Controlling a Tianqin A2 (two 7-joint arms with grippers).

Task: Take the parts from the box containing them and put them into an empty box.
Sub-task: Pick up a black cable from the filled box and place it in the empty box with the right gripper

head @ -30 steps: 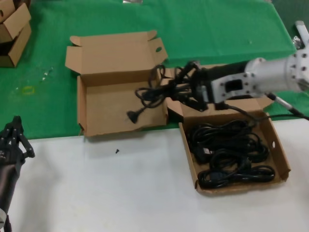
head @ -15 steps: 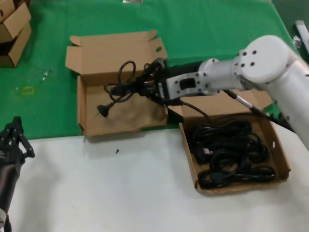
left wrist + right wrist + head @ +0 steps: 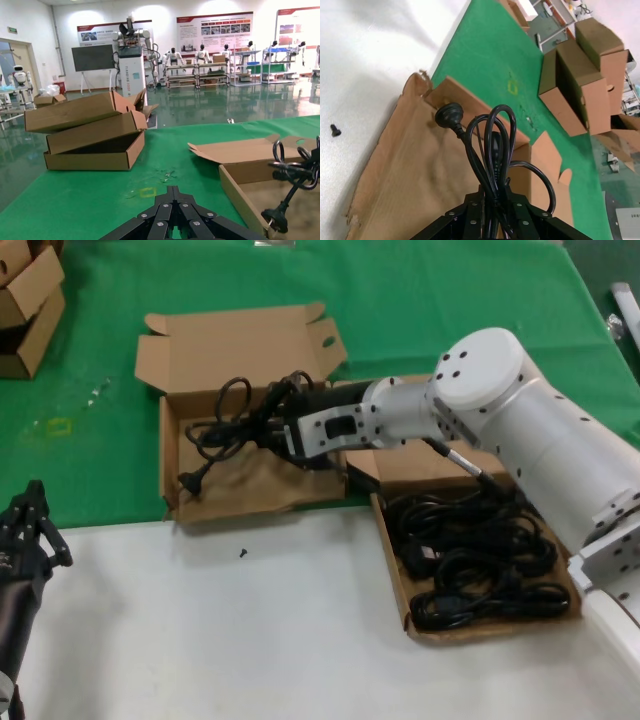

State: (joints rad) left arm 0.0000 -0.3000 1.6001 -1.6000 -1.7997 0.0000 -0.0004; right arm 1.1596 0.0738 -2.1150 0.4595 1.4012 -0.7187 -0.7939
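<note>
Power cord (image 3: 232,425), a looped black bundle, hangs pinched in the right gripper (image 3: 268,420) over the empty box (image 3: 205,502), the one with the low uneven front edge. Left of that gripper, well apart on the green cloth (image 3: 450,290), stacked small cartons (image 3: 28,300) sit at the far corner; the left gripper (image 3: 25,530) waits nearer the robot over the white table (image 3: 250,640), fingers pressed together. The cord's long axis runs outward from the right gripper's fingertips toward the box's left wall, and its plug (image 3: 190,478) dangles at the far end, pointing down at the box floor without clearly touching it. A small black screw (image 3: 242,553) lies on the white surface before the box. Right of the gripper, nearer the robot than its forearm, the box of remaining cords (image 3: 480,560) stands open.
</note>
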